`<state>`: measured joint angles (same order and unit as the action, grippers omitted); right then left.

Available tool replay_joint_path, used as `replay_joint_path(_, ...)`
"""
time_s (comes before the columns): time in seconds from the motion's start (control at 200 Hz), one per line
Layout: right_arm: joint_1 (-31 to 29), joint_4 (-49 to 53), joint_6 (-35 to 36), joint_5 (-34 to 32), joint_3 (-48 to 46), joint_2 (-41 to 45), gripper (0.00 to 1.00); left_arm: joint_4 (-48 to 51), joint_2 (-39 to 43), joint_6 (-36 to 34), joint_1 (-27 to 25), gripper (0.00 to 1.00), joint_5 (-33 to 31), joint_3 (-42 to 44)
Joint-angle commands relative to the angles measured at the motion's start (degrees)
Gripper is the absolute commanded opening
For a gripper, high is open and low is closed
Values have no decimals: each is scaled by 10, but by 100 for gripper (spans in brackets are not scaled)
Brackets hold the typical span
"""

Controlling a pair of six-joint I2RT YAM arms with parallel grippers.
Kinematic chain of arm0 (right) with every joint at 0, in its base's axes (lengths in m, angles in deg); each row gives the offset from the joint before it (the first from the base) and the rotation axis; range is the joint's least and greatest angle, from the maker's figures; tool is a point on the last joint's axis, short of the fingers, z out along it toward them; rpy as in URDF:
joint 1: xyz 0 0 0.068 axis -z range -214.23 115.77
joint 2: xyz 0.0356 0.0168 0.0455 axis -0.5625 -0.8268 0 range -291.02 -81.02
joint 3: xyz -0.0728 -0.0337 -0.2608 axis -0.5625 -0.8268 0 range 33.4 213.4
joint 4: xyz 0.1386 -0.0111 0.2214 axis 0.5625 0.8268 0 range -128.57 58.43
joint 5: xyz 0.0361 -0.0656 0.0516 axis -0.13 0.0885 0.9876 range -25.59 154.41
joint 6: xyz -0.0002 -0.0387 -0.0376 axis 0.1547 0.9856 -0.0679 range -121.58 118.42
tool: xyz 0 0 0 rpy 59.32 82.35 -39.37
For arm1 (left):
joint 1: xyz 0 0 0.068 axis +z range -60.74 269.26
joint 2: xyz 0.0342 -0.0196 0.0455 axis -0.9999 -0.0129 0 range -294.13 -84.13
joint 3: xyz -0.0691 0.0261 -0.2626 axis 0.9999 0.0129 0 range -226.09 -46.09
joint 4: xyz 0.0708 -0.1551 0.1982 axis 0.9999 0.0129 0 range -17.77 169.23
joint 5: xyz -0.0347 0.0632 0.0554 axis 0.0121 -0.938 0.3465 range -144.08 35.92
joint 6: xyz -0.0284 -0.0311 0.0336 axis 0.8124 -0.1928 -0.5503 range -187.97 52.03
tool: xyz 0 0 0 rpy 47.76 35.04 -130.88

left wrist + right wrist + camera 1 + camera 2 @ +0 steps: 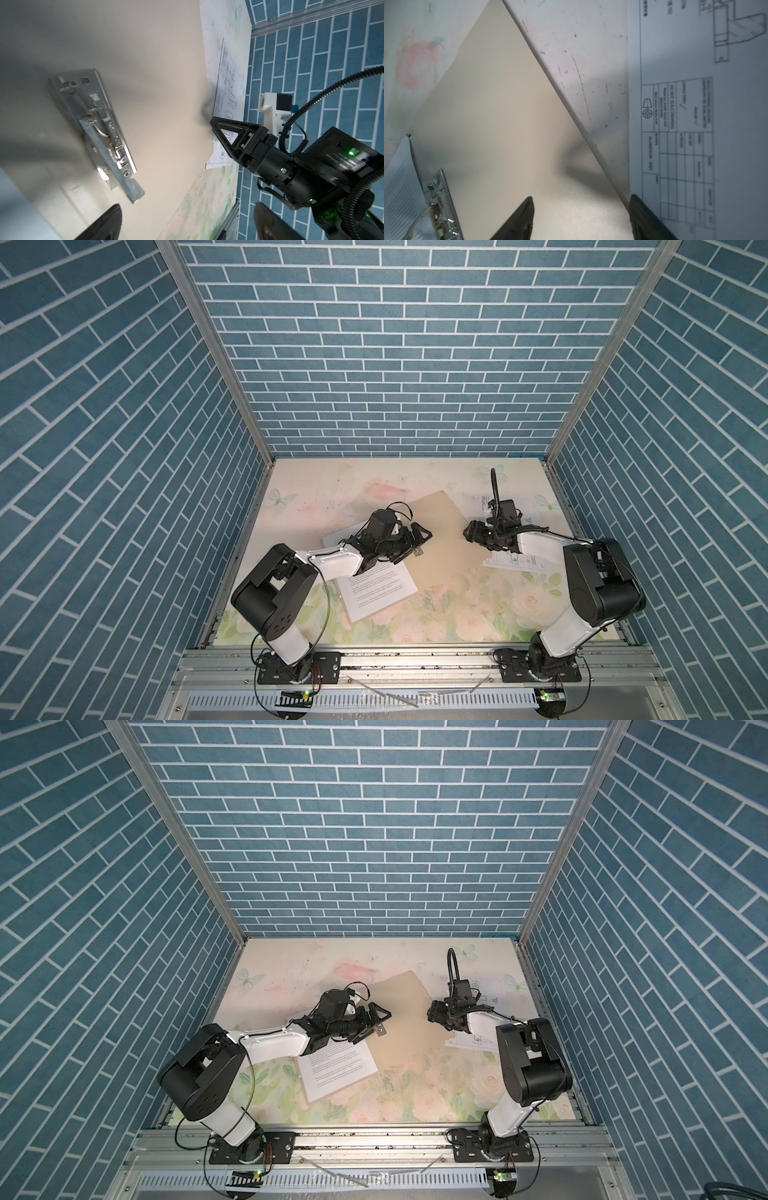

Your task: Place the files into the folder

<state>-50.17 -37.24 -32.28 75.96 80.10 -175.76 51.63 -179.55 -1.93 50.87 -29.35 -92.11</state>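
Note:
The tan folder [444, 539] lies flat at mid-table in both top views, its metal clip [99, 128] showing near its middle. My left gripper [424, 536] hovers open by the clip, nothing between its fingers [112, 222]. The text-filled file [374, 589] lies on the open folder's left cover, partly under my left arm. The line-drawing file [695, 124] lies just right of the folder, partly under my right arm. My right gripper [581, 199] is open and empty over the folder's right edge, its tip [470, 531] pointing left.
A floral mat [457, 614] covers the table. Blue brick walls [374, 364] close in the back and both sides. An aluminium rail [415, 659] carrying both arm bases runs along the front edge.

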Motion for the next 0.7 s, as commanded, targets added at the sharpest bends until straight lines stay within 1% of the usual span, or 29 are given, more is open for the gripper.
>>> replay_joint_path(0.0,3,0,18,23,8,-9,72,-39,-26,24,-7,100,4,-11)
replay_joint_path(0.17,3,1,16,46,2,-12,69,-46,-51,23,-7,100,1,-26)
replay_joint_path(0.35,1,-25,-19,72,-35,7,62,-31,-69,6,-1,100,-3,-46)
replay_joint_path(0.63,-3,-41,-65,81,-88,45,57,13,-73,-26,33,100,4,-58)
replay_joint_path(0.645,-5,-42,-67,83,-89,46,56,16,-73,-42,35,100,4,-59)
replay_joint_path(0.695,-12,-46,-77,84,-96,51,56,25,-73,-54,40,100,3,-62)
